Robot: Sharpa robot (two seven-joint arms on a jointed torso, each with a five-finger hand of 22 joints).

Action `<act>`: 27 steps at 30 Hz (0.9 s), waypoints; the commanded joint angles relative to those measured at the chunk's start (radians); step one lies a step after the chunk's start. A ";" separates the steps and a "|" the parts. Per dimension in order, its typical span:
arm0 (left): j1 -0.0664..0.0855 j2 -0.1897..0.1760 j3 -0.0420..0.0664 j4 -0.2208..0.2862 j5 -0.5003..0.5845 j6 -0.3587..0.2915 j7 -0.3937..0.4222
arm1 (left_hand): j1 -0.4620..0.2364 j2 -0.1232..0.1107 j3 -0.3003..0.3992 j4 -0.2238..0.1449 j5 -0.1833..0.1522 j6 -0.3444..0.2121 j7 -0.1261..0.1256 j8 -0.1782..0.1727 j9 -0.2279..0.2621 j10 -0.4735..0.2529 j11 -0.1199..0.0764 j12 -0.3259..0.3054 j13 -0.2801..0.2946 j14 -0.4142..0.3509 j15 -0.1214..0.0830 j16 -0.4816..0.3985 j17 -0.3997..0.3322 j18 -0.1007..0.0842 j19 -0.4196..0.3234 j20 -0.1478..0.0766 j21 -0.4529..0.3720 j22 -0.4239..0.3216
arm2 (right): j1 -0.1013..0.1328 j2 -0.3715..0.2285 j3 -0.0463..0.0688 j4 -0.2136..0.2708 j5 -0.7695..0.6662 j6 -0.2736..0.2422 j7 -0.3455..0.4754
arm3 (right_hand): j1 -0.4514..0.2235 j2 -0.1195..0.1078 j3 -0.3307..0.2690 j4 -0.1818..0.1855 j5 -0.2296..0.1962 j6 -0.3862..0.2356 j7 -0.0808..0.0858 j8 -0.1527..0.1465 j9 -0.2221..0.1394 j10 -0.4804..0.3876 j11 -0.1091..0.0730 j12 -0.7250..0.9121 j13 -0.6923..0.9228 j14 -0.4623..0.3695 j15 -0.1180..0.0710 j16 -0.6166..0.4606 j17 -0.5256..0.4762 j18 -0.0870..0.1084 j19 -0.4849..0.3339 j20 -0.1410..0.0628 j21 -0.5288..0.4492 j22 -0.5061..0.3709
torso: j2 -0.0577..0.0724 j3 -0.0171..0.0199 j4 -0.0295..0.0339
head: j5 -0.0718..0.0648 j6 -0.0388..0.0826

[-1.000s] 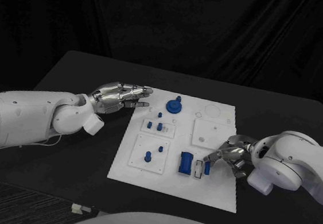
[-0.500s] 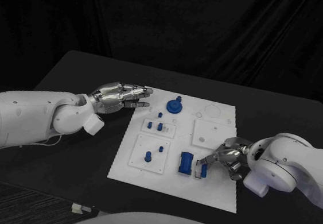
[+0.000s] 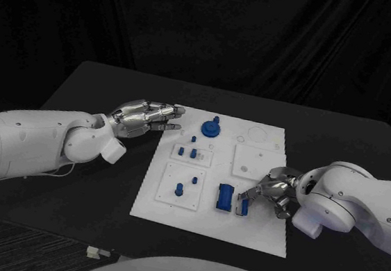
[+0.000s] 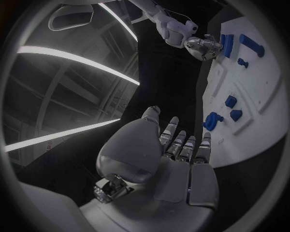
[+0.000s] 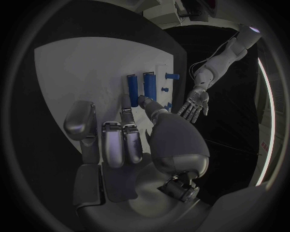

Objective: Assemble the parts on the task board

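The silver left hand (image 3: 146, 114) lay spread and empty beside the white rectangular task board's (image 3: 258, 235) edge; the silver right hand (image 3: 272, 193) pinched a small blue block (image 3: 244, 204).

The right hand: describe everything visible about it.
The right hand is silver and metallic-looking, on a bulky white arm coming in from the table's right side. It sits over the right edge of the white task board, fingers pointing toward two upright-lying blue bars near the board's lower middle. In the head view its fingertips are at the nearer bar; whether it pinches that bar or only touches it cannot be told.
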 commanded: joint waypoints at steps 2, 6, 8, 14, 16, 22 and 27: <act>-0.001 0.002 0.001 0.001 0.006 0.015 0.007 | 0.009 -0.001 0.004 -0.003 0.005 0.006 0.018 0.006 0.001 0.001 0.006 0.007 0.001 0.004 0.002 0.007 0.002 -0.014 0.008 -0.002 0.003 -0.001 | -0.004 0.002 0.000 -0.003 -0.004 -0.002 -0.011 | -0.006 0.007 0.000 0.006 -0.008 -0.007 -0.003 0.007 0.002 0.108 -0.006 0.003 0.263 0.079 -0.006 0.001 0.117 0.017 -0.006 0.001 -0.006 0.124 | 0.000 0.0001 -0.0002 | 0.001 0.000; -0.002 0.002 0.001 0.001 0.006 0.017 0.006 | 0.009 -0.001 0.004 -0.003 0.005 0.006 0.018 0.006 0.001 0.001 0.006 0.007 0.001 0.004 0.002 0.007 0.002 -0.014 0.008 -0.002 0.003 -0.001 | -0.005 0.003 0.000 -0.005 -0.004 0.008 -0.012 | -0.020 0.003 -0.006 0.022 -0.063 -0.012 -0.003 0.010 0.002 0.108 -0.007 0.003 0.263 0.079 -0.006 0.001 0.117 0.017 -0.006 0.001 -0.010 0.123 | 0.000 -0.0001 0.0003 | 0.001 0.000; -0.002 0.003 0.001 0.001 0.006 0.017 0.005 | 0.009 -0.001 0.004 -0.003 0.005 0.006 0.018 0.006 0.001 0.001 0.006 0.007 0.001 0.004 0.002 0.007 0.002 -0.014 0.008 -0.002 0.003 -0.001 | -0.005 0.005 0.000 -0.006 -0.005 0.017 -0.012 | -0.023 0.003 -0.008 0.026 -0.074 -0.013 -0.003 0.011 0.002 0.108 -0.006 0.003 0.263 0.079 -0.006 0.000 0.115 0.017 -0.007 0.001 -0.014 0.122 | 0.000 0.0000 0.0000 | 0.001 0.000; -0.003 0.003 0.001 0.000 0.006 0.018 0.004 | 0.009 -0.001 0.004 -0.003 0.005 0.006 0.018 0.006 0.001 0.001 0.006 0.007 0.001 0.004 0.002 0.007 0.002 -0.014 0.008 -0.002 0.003 -0.001 | -0.006 0.009 0.000 -0.009 -0.005 0.029 -0.013 | -0.055 -0.002 -0.026 0.060 -0.137 -0.019 0.000 0.013 -0.001 0.108 -0.003 0.003 0.263 0.078 -0.003 0.000 0.113 0.020 -0.010 0.003 -0.032 0.118 | 0.000 0.0000 -0.0001 | 0.001 0.000; -0.003 0.002 0.001 0.000 0.006 0.018 0.004 | 0.009 -0.001 0.004 -0.003 0.005 0.006 0.018 0.006 0.001 0.001 0.006 0.007 0.001 0.004 0.002 0.007 0.002 -0.014 0.008 -0.002 0.003 -0.001 | -0.006 0.010 0.000 -0.010 -0.005 0.031 -0.013 | -0.067 -0.005 -0.041 0.075 -0.106 -0.019 0.000 0.015 -0.001 0.108 -0.003 0.003 0.263 0.078 -0.003 -0.001 0.112 0.020 -0.010 0.003 -0.034 0.117 | 0.000 0.0001 0.0002 | 0.001 0.000; -0.004 0.002 0.001 0.000 0.006 0.019 0.002 | 0.009 -0.001 0.004 -0.003 0.005 0.006 0.018 0.006 0.001 0.001 0.006 0.007 0.001 0.004 0.002 0.007 0.002 -0.014 0.008 -0.002 0.003 -0.001 | -0.006 0.011 0.000 -0.013 -0.005 0.035 -0.013 | -0.083 -0.013 -0.080 0.104 -0.167 -0.024 0.003 0.017 -0.004 0.108 -0.001 0.003 0.263 0.078 -0.002 -0.001 0.112 0.021 -0.010 0.004 -0.043 0.116 | 0.000 0.0000 0.0000 | 0.003 0.000; -0.005 0.003 0.001 -0.002 0.006 0.020 0.002 | 0.010 -0.001 0.006 -0.004 0.006 0.005 0.019 0.006 0.000 0.001 0.006 0.008 0.001 0.004 0.003 0.008 0.002 -0.015 0.009 -0.002 0.003 -0.001 | -0.006 0.010 0.000 -0.013 -0.011 0.043 -0.011 | -0.117 -0.040 -0.144 0.142 -0.304 -0.032 0.005 0.020 -0.006 0.108 0.001 0.003 0.263 0.078 0.001 0.000 0.113 0.022 -0.009 0.006 -0.050 0.115 | 0.000 0.0000 0.0000 | 0.002 0.000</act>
